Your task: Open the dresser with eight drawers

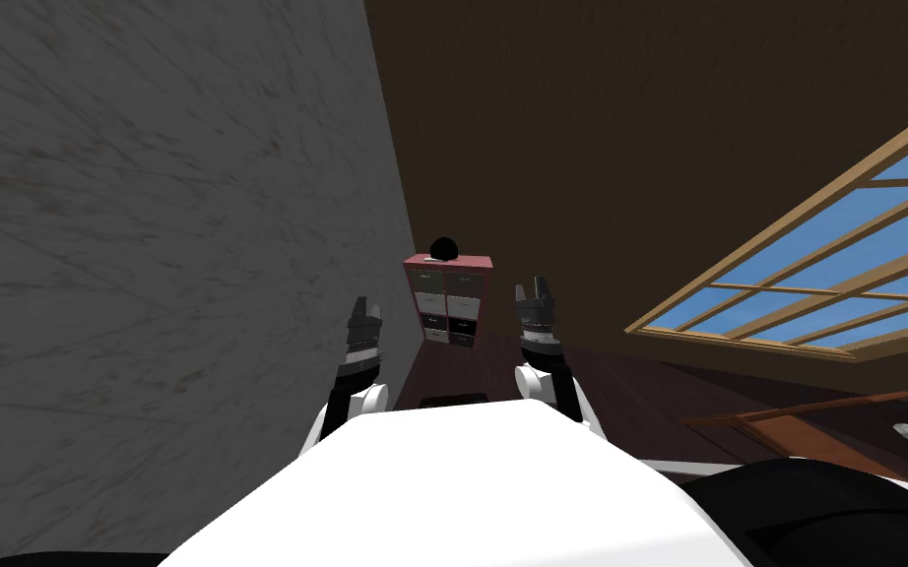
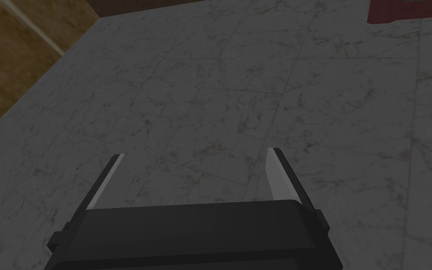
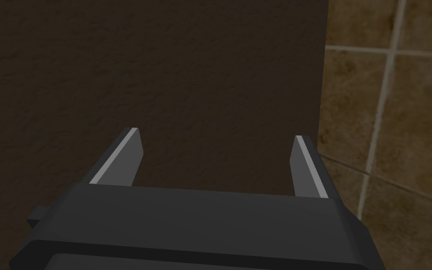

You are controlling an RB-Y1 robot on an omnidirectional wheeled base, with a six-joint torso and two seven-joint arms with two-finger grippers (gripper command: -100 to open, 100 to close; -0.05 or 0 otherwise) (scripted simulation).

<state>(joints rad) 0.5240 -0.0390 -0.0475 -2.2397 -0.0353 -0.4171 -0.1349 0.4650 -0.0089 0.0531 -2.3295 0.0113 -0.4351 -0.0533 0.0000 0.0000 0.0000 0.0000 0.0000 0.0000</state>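
So the dresser (image 1: 447,298) sits well ahead of us, red frame tucked against the grey marble wall (image 1: 147,246); drawers look shut from here. Our left gripper (image 2: 196,154) and right gripper (image 3: 217,134) are both spread wide with nothing in them, held up out front; we reckon that's because we need to roll closer before any reach.

A grey marbled wall (image 1: 147,246) rises close on my left and meets a dark brown wall (image 1: 639,118) in the corner ahead. On my right, a wooden-framed window (image 1: 816,285) shows blue sky. The floor (image 1: 629,384) is dark reddish wood, and the room is dim.
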